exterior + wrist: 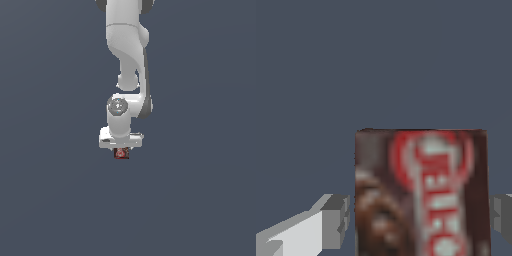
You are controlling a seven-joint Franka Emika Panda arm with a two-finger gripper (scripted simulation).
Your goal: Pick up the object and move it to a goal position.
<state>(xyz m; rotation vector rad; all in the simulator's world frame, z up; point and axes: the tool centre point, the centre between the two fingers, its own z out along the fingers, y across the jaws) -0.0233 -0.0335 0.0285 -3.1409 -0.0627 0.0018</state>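
Gripper [121,149] sits right over the object [121,153], box btwn the fingers [336,220] w/ gaps both sides so jaws look released, not yet clamped; its long axis runs along the fingers, on grey floor

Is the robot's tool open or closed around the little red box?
Open. In the wrist view the tool has its grey fingers on either side of the red box, with a gap showing on each side.

a simulated scene: flat, featureless grey-blue backdrop [45,200] behind the rendered arm [127,45].
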